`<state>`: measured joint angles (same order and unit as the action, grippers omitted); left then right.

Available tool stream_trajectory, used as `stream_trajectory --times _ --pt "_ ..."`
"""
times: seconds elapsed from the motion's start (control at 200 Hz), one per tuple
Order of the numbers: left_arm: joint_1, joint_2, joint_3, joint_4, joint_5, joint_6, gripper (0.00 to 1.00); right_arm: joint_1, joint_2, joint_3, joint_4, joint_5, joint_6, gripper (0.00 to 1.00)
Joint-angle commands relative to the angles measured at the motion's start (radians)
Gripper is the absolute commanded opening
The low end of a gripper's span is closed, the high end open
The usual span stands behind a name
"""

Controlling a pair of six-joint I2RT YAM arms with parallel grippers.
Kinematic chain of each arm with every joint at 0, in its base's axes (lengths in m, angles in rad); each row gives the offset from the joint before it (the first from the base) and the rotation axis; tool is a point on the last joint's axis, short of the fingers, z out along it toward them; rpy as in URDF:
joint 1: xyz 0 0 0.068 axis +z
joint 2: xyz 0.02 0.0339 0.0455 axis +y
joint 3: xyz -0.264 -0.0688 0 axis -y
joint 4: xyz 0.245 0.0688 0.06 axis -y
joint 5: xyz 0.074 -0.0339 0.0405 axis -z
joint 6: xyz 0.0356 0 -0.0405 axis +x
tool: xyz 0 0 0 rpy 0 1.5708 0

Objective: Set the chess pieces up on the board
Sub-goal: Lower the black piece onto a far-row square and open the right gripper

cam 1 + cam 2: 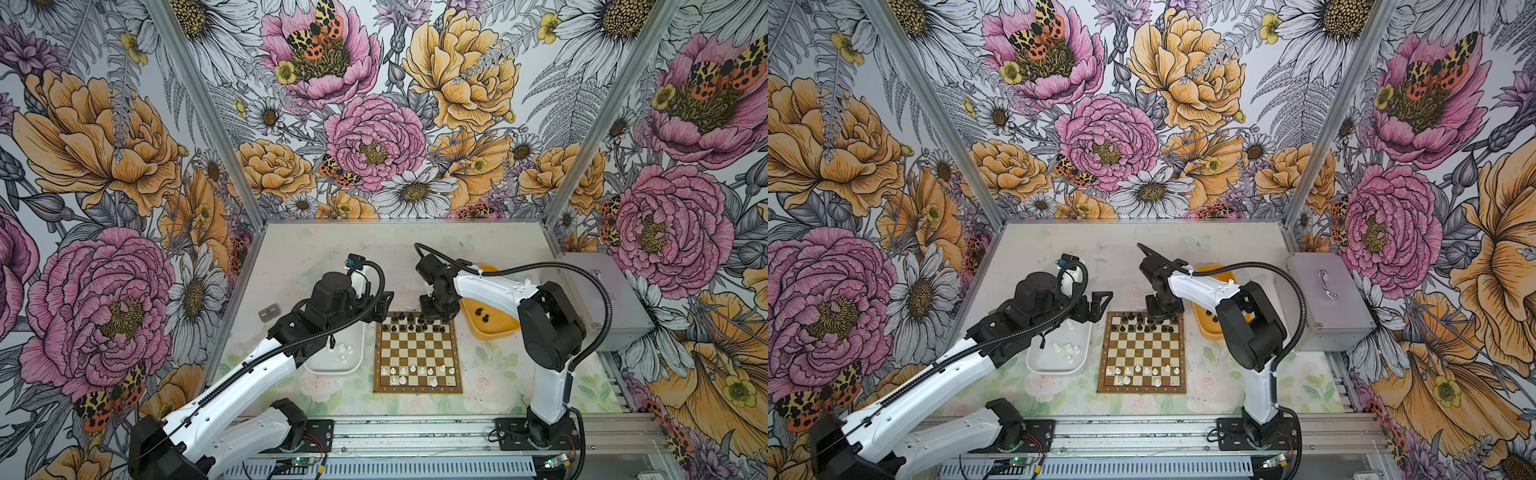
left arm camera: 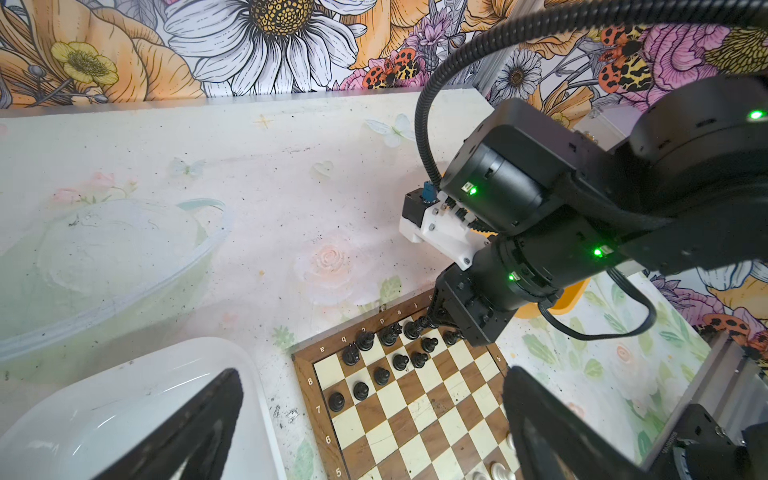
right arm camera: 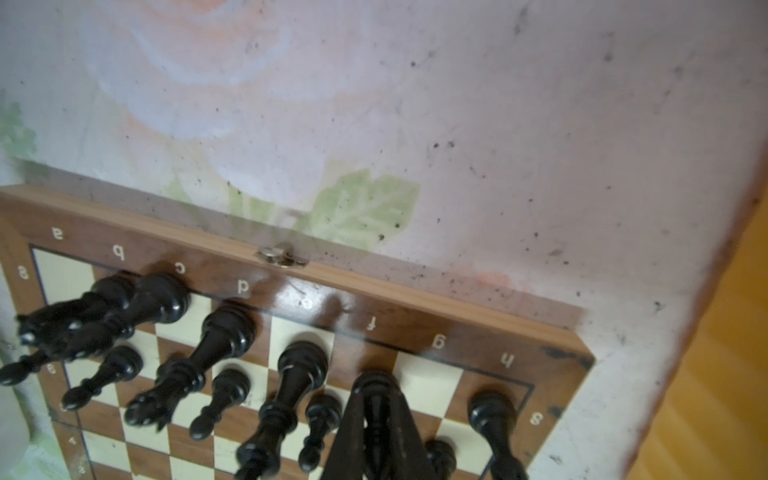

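The board [image 1: 417, 353] [image 1: 1142, 353] lies mid-table in both top views. Black chess pieces [image 1: 409, 325] fill much of its far two rows, and white chess pieces [image 1: 409, 371] stand in the near two. At the far row my right gripper [image 1: 432, 318] [image 3: 376, 415] is shut on a black piece [image 3: 375, 388] whose base rests on the dark square by the letter f. From the left wrist view that gripper [image 2: 436, 318] stands upright over the back row. My left gripper [image 1: 380, 308] [image 2: 370, 419] hangs open and empty between the white tray [image 1: 316, 368] and the board's far left corner.
The white tray holds several loose white pieces [image 1: 343, 353]. A yellow tray [image 1: 498, 328] right of the board holds two black pieces [image 1: 482, 314]. A grey metal box [image 1: 602, 291] stands at the right edge. A pale green shape is printed on the table at the back left.
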<state>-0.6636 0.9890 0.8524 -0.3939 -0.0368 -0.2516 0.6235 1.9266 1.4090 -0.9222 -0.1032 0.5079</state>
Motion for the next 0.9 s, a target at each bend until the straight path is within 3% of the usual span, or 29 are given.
stream_trajectory --times 0.0,0.711,0.896 --pt "-0.002 -0.01 0.002 -0.004 -0.02 0.023 0.99 0.008 0.021 0.016 0.019 -0.007 0.007 0.09" --pt "0.015 -0.026 -0.01 -0.007 -0.013 0.032 0.99 0.012 0.042 0.044 0.017 -0.015 0.011 0.11" --pt "0.019 -0.032 -0.013 -0.012 -0.011 0.031 0.99 0.013 0.044 0.041 0.017 -0.015 0.012 0.17"
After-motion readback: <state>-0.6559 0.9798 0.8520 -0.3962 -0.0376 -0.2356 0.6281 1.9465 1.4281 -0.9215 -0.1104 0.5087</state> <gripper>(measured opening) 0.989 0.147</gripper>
